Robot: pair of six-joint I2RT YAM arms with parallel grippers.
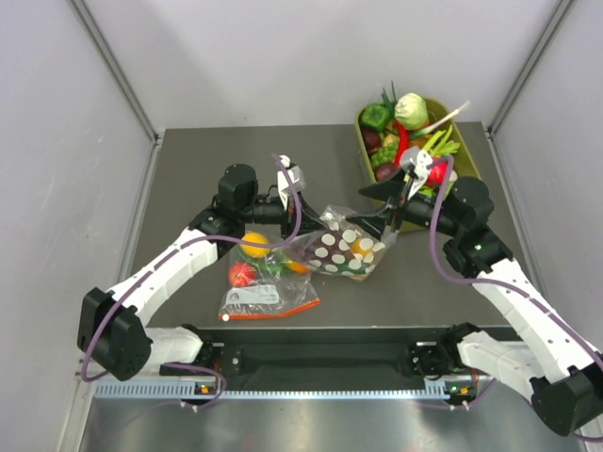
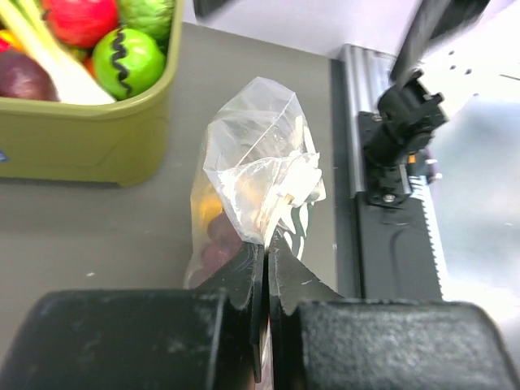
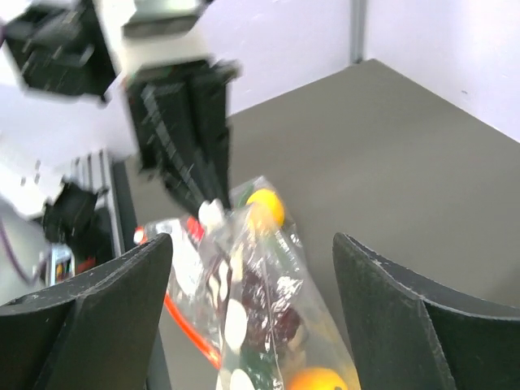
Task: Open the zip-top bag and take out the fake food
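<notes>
**Top view:** The clear, white-dotted plastic zip-top bag [image 1: 347, 250] is mid-table between both grippers. The left gripper [image 1: 323, 224] meets its left corner, and the right gripper [image 1: 386, 212] is at the other end.

**Left wrist:** The jaws are pinched tight on a thin fold of film. The fold could slip out under the weight of the yellow plastic toy fruit [image 1: 363, 247].

**Right wrist:** The fingers are spread wide with the bag between them, apparently untouched. Closing here could catch both walls, leaving the zip sealed.

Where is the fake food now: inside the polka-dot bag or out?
Inside: the fake food shows through the zip-top bag, whose edge the left pincer grips.
</notes>
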